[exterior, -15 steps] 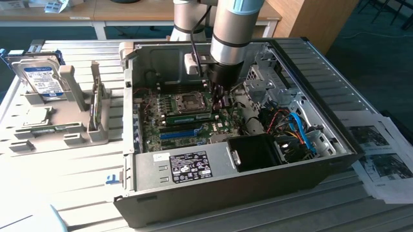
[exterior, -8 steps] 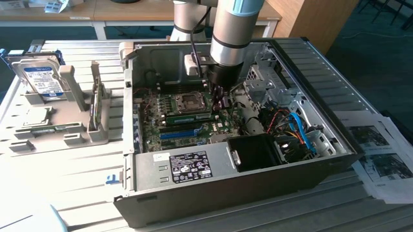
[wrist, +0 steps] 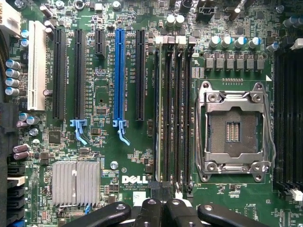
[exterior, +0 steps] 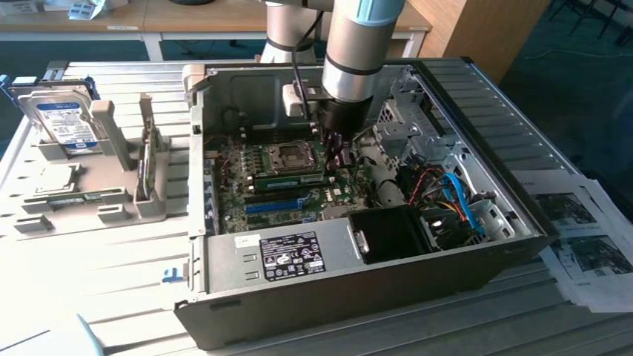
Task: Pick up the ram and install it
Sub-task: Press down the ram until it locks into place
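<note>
Slatted table, open PC case (exterior: 475, 222). Gripper (exterior: 339, 157) pressed together, holding nothing, over motherboard (wrist: 104, 94). Ram (exterior: 289, 180) seated in slot beside CPU socket (wrist: 234, 130). Ram likely light, stiff, fragile; grip its long edges.

The ram (exterior: 292, 180) is that long skinny green stick standing on its edge inside the open case, sat in a slot on the motherboard (exterior: 237, 211), running left to right in the exterior view. It's just on the near side of the silver processor socket (exterior: 293, 154) and on the far side of the blue expansion slot (exterior: 275, 204), pretty much parallel to both. It looks level end to end, with its top edge clear of the board (can't tell if it's clicked all the way down).
</note>
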Controlling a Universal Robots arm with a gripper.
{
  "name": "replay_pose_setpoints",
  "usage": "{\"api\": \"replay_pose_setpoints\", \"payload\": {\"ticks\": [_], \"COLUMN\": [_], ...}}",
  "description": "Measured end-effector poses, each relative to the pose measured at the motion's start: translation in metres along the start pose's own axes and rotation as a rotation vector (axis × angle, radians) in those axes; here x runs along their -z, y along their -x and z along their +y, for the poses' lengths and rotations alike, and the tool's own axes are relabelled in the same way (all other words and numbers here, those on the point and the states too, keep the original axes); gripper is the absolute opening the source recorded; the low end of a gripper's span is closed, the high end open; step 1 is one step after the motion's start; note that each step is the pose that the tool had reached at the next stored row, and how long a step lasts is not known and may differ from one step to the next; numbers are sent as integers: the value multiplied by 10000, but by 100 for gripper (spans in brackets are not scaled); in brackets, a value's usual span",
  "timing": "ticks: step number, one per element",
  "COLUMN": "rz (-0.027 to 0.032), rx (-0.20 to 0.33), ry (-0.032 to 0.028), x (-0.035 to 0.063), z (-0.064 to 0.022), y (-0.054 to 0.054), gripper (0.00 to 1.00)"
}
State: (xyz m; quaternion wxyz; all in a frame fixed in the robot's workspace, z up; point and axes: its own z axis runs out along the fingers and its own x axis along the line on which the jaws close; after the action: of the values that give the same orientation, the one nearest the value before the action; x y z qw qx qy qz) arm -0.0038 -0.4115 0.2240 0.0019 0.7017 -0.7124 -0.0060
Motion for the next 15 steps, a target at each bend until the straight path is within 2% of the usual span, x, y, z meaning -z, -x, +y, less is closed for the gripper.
{"api": "replay_pose_setpoints", "payload": {"ticks": [15], "rz": [-2], "rx": [-1], "ry": [0], "x": [-21], "z": [0], "y": [0], "gripper": [10]}}
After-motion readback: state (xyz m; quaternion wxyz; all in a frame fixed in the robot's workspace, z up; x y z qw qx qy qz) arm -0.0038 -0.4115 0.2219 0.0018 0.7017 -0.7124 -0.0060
